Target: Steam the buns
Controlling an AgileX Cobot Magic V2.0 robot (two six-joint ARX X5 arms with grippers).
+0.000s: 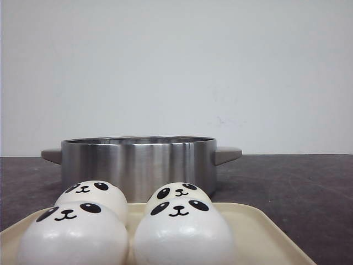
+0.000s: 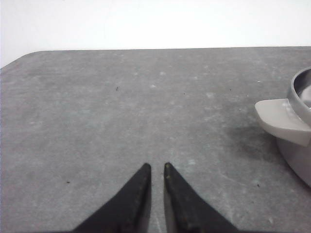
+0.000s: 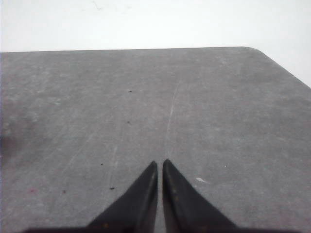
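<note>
Several glossy white buns with black panda faces sit close together on a cream tray [image 1: 265,232] at the near edge of the front view. Two are in front [image 1: 71,237] [image 1: 179,234] and two behind [image 1: 94,196] [image 1: 177,193]. Neither gripper shows in the front view. In the left wrist view my left gripper [image 2: 156,167] hovers over bare table, its black fingers nearly touching and holding nothing. My right gripper [image 3: 160,163] is likewise shut and empty over bare table in the right wrist view.
A wide steel pot [image 1: 138,163] with two grey side handles stands just behind the tray, with no lid on it. One handle [image 2: 284,119] and a bit of the rim show at the edge of the left wrist view. The table [image 3: 194,97] is dark grey stone, backed by a white wall.
</note>
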